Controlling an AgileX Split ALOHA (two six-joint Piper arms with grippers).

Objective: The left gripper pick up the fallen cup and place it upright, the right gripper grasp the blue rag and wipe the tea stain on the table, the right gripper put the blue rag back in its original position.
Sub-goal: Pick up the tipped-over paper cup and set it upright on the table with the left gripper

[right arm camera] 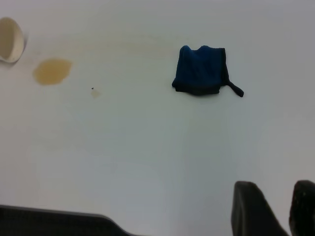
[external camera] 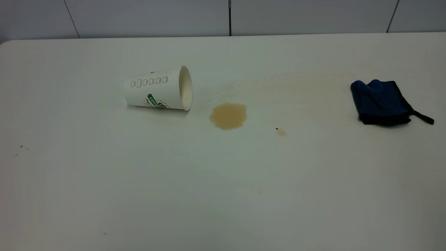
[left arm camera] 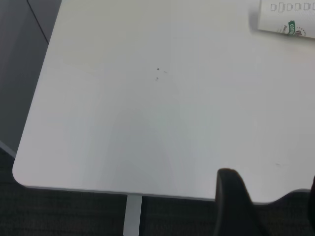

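The fallen cup (external camera: 156,89) lies on its side at the table's back left, its mouth facing the tea stain (external camera: 228,115), a light brown puddle just right of it. The blue rag (external camera: 381,101) lies bunched at the far right, strap tail trailing right. Neither gripper shows in the exterior view. The left gripper (left arm camera: 273,196) hovers open and empty over a table corner, far from the cup (left arm camera: 288,19). The right gripper (right arm camera: 275,196) is empty with a gap between its fingers, well short of the rag (right arm camera: 202,70), stain (right arm camera: 51,71) and cup (right arm camera: 10,39).
The white table (external camera: 139,191) has a tiny brown spot (external camera: 281,132) right of the puddle, and faint tan smears (external camera: 296,87) reach toward the rag. A grey tiled wall (external camera: 139,14) runs behind the far edge. The left wrist view shows dark floor (left arm camera: 74,211) below the table's rounded corner.
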